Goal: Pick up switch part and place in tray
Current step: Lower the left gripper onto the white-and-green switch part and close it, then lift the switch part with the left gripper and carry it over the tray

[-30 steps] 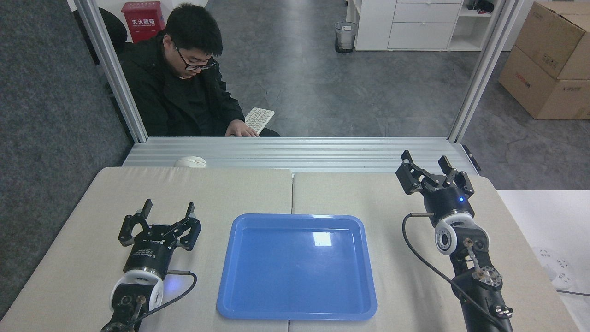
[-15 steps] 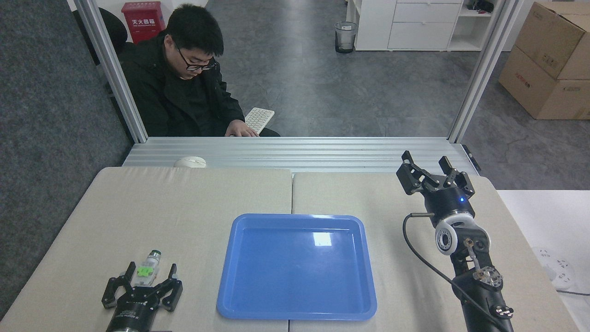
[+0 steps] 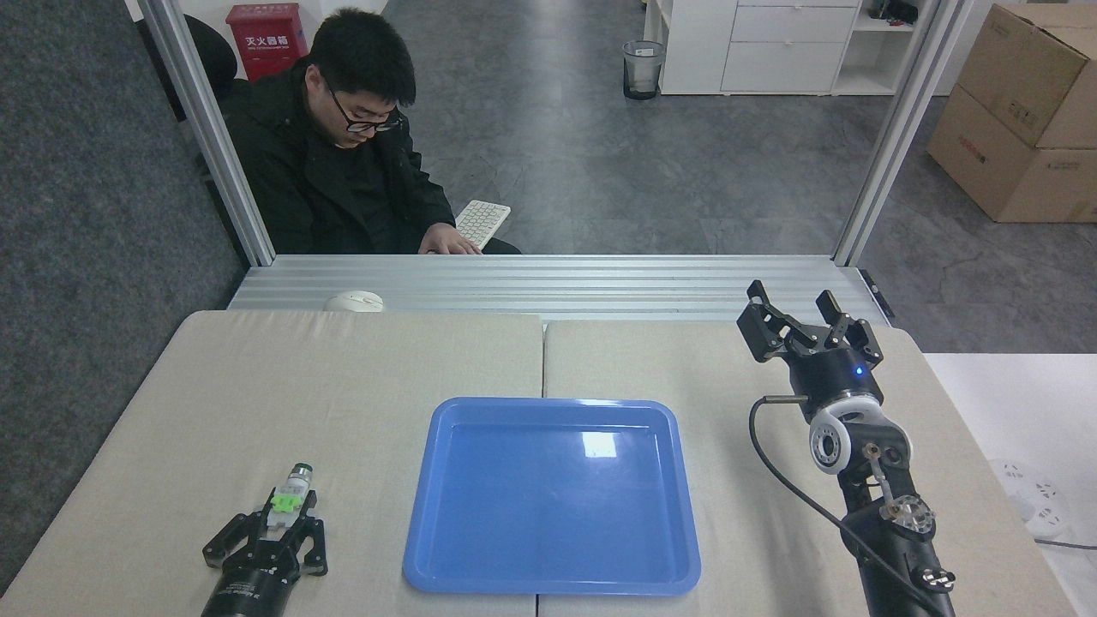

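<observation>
The left gripper [image 3: 287, 521] is sitting low at about seven o'clock on the beige surface [image 3: 368, 368], and its fingers [image 3: 306, 526] are drawn in narrow around the white body of the switch part [image 3: 290, 495]. The part is lying on the padding just left of the tray [image 3: 553, 493], its dark cap pointing away toward one o'clock and its green block showing between the fingertips. From here the grasp looks made, or very nearly so, but the part is not yet lifting clear as far as I can tell. So the first half of the job is being finished. The lift, the carry toward three o'clock and the release into the blue tray, which is holding nothing, are all still to come.

Compared with half a second ago, the fingers have gone from spread wide to pinched in on the part, and the part itself has shifted a little to the right and nearer the tray. A second ago that gripper was higher up the surface and open.

The right gripper [image 3: 804, 321] is hovering at about two o'clock with its fingers spread, unchanged. A person [image 3: 343, 154] is sitting beyond the rail at eleven o'clock.
</observation>
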Robot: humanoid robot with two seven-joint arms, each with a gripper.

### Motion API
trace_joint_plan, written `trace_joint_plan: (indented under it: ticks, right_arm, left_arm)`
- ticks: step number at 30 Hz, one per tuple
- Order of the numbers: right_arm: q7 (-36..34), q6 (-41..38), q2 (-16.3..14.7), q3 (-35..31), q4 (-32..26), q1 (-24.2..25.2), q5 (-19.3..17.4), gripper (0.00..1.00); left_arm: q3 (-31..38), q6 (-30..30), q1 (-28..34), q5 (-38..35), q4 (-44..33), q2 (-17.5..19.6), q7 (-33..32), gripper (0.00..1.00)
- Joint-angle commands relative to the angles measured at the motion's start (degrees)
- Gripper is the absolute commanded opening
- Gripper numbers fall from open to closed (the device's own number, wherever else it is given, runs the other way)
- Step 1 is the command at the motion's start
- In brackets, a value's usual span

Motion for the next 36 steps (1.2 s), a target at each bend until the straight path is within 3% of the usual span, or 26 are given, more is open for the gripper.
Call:
trace_joint_plan:
  ticks: [1, 9, 13, 16, 20, 28, 36]
  right_arm:
    - [0.04, -0.03, 0.0, 0.0, 0.0, -0.01, 0.0, 1.0]
    - [-0.04, 0.06, -0.09, 0.0, 0.0, -0.01, 0.0, 1.0]
    - [0.04, -0.03, -0.09, 0.09, 0.0, -0.01, 0.09, 1.0]
    - [-0.04, -0.03, 0.0, 0.09, 0.0, -0.1, 0.0, 1.0]
    - [-0.04, 0.06, 0.0, 0.09, 0.0, -0.1, 0.0, 1.0]
    - [0.04, -0.03, 0.0, 0.09, 0.0, -0.1, 0.0, 1.0]
    - [0.04, -0.03, 0.0, 0.09, 0.0, -0.1, 0.0, 1.0]
  left_arm:
    - [0.9, 0.63, -0.44, 0.76, 1.02, 1.48, -0.98, 0.0]
    - [1.26, -0.6, -2.02, 1.37, -13.82, 1.92, -1.77, 0.0]
    - [1.17, -8.05, -3.34, 1.55, -22.79, 1.22, -4.58, 0.0]
    - [0.29, -12.11, -6.05, 1.64, -25.27, -0.53, -7.91, 0.0]
    - [-2.51, -13.17, -10.63, 1.46, -23.43, -4.13, -11.79, 0.0]
    - [-16.31, -13.08, -10.9, 0.59, -16.14, -5.28, -12.85, 0.0]
    - [-18.61, -12.2, -11.25, -2.83, -5.15, -7.13, -14.07, 0.0]
